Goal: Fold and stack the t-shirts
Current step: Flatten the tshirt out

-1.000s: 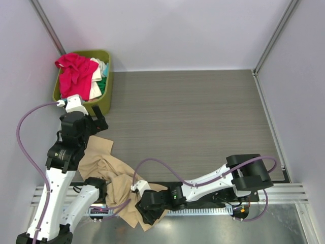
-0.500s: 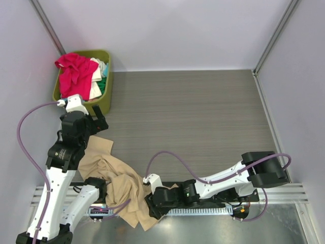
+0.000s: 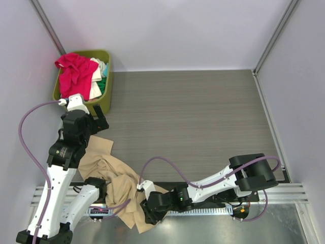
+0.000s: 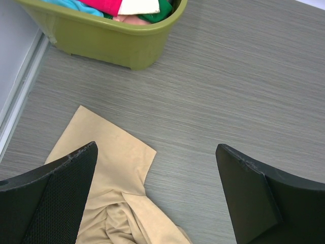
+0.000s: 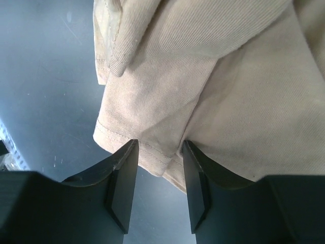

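A tan t-shirt (image 3: 109,175) lies crumpled at the table's near left, its lower part hanging over the front edge. My right gripper (image 3: 148,214) is at that hanging part; in the right wrist view its jaws (image 5: 159,145) stand a little apart with the shirt's stitched hem (image 5: 152,152) between them, not clamped. My left gripper (image 3: 99,123) is open and empty above the shirt's far flat corner (image 4: 106,152). Pink-red (image 3: 73,73), cream-white (image 3: 96,76) and teal-green (image 3: 104,84) shirts are piled in the basket.
The olive-green basket (image 3: 105,101) stands at the far left against the wall, also in the left wrist view (image 4: 117,43). An aluminium rail (image 3: 213,209) runs along the front edge, over a grey metal surface (image 5: 45,76). White walls enclose the wood-grain table (image 3: 193,112).
My right arm swung right, then back left and nearer, staying at the tan shirt's hanging hem. The left arm has barely moved.
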`<state>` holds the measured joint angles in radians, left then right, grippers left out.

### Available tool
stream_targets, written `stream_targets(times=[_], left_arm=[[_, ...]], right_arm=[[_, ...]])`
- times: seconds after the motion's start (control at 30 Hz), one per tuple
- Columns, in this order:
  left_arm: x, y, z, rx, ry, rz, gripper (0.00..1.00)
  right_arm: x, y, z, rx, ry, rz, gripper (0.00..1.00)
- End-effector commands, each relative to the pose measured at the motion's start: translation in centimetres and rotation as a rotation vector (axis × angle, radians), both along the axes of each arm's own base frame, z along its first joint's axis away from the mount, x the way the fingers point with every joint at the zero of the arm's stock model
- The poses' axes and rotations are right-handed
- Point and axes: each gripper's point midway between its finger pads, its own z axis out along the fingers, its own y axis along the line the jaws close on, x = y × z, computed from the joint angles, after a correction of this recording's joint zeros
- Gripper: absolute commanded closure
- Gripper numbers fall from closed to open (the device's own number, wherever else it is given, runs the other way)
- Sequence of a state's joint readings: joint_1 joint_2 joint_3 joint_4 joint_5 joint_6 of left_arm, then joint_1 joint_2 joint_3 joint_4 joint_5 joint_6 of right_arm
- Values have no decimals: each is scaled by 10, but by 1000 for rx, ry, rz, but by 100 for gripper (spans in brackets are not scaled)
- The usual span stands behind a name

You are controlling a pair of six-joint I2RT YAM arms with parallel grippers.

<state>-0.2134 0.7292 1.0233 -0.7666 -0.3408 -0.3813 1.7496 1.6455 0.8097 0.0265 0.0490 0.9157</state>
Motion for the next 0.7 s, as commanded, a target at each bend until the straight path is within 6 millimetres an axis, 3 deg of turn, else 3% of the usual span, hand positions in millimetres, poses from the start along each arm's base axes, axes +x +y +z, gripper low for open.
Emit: stream_targets(times=[0.0,0.17,0.23,0.33,0.37,0.47,0.5,0.57,0.6,0.67], left_arm=[[5,3,7,6,-38,10,0],[4,2,8,5,-44,8,0],[4,3,8,7,-43,7,0],[3,4,7,13,-40,9,0],[3,4,7,14,-42,12,0],[3,5,8,17,-42,18,0],[4,5,8,15,-41,17,0],[4,3,12,7,-44,8,0],[6,2,12,6,-39,6,0],[6,0,16,-4,-43,-2,0]], right_arm=[[-12,11,8,34,24,23,56],[-17,20,-7,-23,26,35,74],[-16,20,-8,-30,22,32,98],[-9,14,-9,-46,-8,11,99],[-4,14,0,-34,-22,1,99],[35,-5,11,-76,-145,-101,99],[58,-13,36,-48,-166,-158,99],[92,-26,55,-21,-205,-245,99],[119,-38,80,19,-216,-311,99],[154,-57,99,30,-261,-398,99]])
